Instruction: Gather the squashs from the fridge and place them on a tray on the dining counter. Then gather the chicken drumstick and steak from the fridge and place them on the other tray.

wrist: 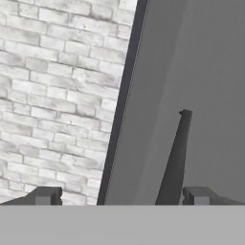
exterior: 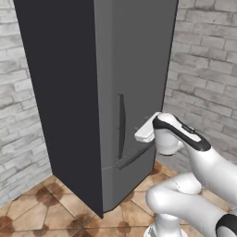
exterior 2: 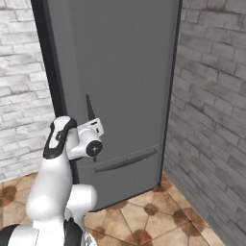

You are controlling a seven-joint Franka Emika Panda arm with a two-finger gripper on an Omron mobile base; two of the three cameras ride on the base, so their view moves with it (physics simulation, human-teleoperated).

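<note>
Dark jaws gape wide, empty, near the fridge [wrist: 201, 72] handle [wrist: 175, 158].

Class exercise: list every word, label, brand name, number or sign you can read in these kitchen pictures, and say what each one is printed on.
None: no readable text anywhere.
The fridge door is plain dark grey, with no brand or label.
Its vertical door handle is unmarked.
The brick wall and tiled floor bear no signs.
</note>
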